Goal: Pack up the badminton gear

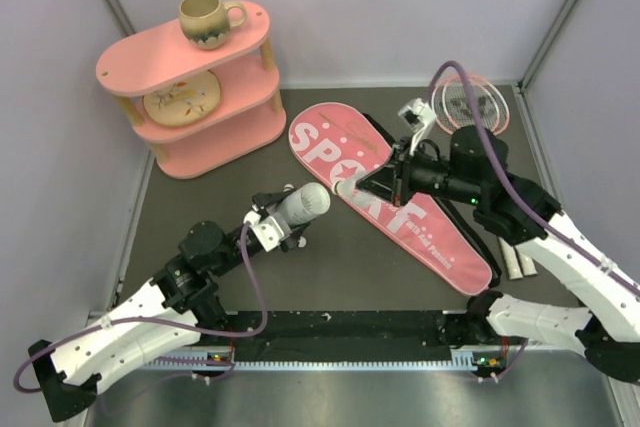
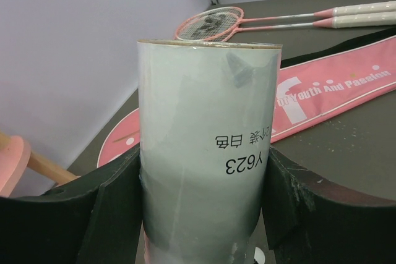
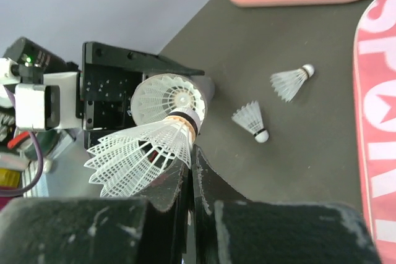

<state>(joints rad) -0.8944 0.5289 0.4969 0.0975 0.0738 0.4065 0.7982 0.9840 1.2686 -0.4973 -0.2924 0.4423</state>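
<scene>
My left gripper is shut on the long white tube, holding it tilted above the mat. My right gripper is shut on the skirt of a white shuttlecock, whose cork points at the tube's open mouth. Another shuttlecock sits inside that mouth. Two more shuttlecocks lie on the mat. The pink bag lettered SPORT lies flat beneath the right arm. Two pink rackets rest at the back right.
A pink three-tier shelf stands at the back left with a brown mug on top and a round patterned dish on its middle tier. Grey walls close in the mat on three sides.
</scene>
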